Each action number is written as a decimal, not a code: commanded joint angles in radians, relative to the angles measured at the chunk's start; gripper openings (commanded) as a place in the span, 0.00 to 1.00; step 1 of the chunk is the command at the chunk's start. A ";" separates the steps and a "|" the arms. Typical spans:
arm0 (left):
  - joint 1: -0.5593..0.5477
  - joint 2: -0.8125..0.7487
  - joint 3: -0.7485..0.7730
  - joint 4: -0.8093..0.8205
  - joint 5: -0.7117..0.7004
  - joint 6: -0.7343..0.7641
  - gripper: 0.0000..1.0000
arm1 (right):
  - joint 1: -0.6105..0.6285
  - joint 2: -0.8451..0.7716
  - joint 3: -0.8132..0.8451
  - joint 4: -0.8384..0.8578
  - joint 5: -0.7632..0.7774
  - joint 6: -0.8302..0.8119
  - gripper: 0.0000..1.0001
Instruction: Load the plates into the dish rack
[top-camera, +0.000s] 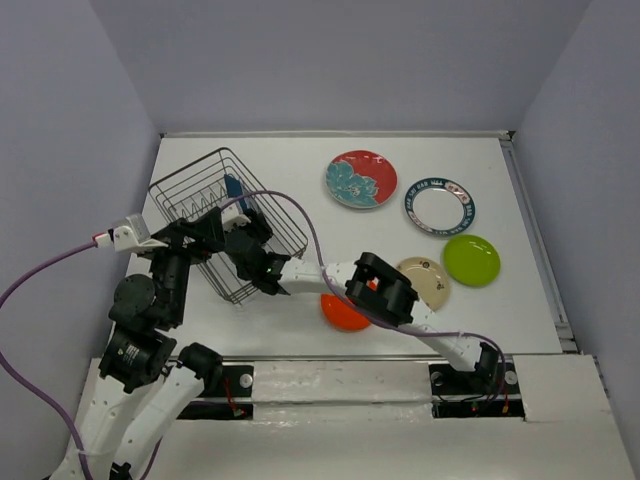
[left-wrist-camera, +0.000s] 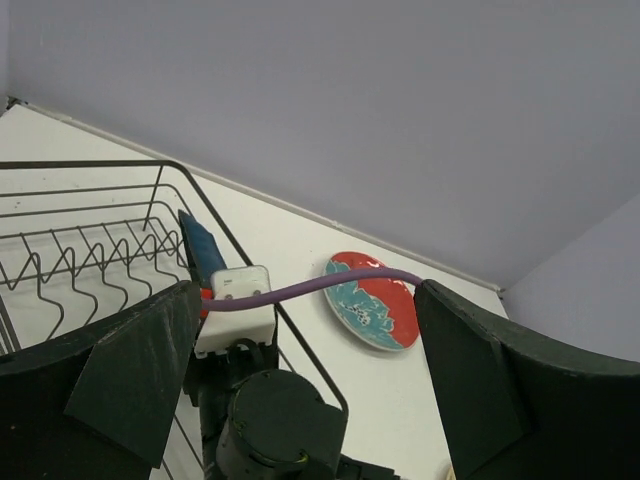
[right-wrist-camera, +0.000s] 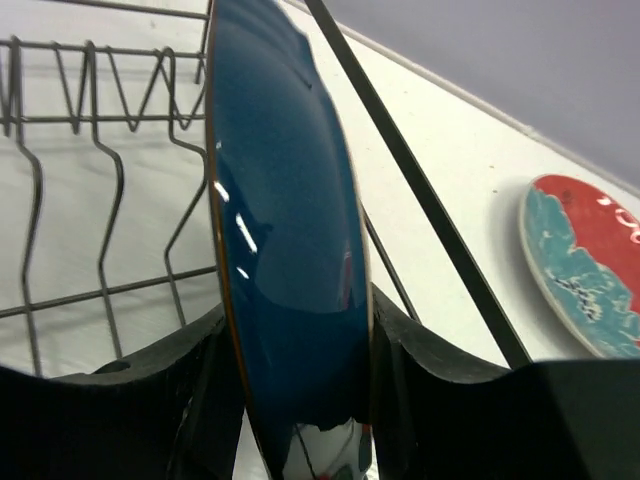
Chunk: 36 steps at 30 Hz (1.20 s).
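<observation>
The dark wire dish rack (top-camera: 200, 190) stands at the back left. My right gripper (top-camera: 243, 222) reaches into it, shut on the dark blue plate (top-camera: 232, 186), which stands upright on edge among the prongs. In the right wrist view the blue plate (right-wrist-camera: 285, 230) fills the gap between the fingers (right-wrist-camera: 150, 400). My left gripper (top-camera: 205, 233) is open and empty beside the rack, its jaws wide on either side of the right wrist (left-wrist-camera: 260, 420). The red flowered plate (top-camera: 361, 179), teal-rimmed plate (top-camera: 440, 205), lime plate (top-camera: 471, 259), beige plate (top-camera: 427, 280) and orange plate (top-camera: 343, 313) lie flat on the table.
The right arm (top-camera: 400, 300) lies across the table's front and covers part of the orange plate. A purple cable (top-camera: 300, 215) loops over the rack's right side. Grey walls close in the left, back and right. The rack's rim (left-wrist-camera: 200, 200) runs just ahead of the left gripper.
</observation>
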 joint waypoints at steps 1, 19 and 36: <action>0.003 -0.013 0.002 0.044 -0.031 0.017 0.99 | -0.025 -0.123 -0.023 -0.032 -0.116 0.223 0.51; 0.003 -0.010 0.002 0.048 -0.020 0.025 0.99 | -0.088 -0.215 -0.080 -0.106 -0.174 0.221 0.07; 0.005 0.019 0.016 0.050 0.013 -0.003 0.99 | -0.126 -0.385 -0.442 0.376 -0.180 -0.301 0.07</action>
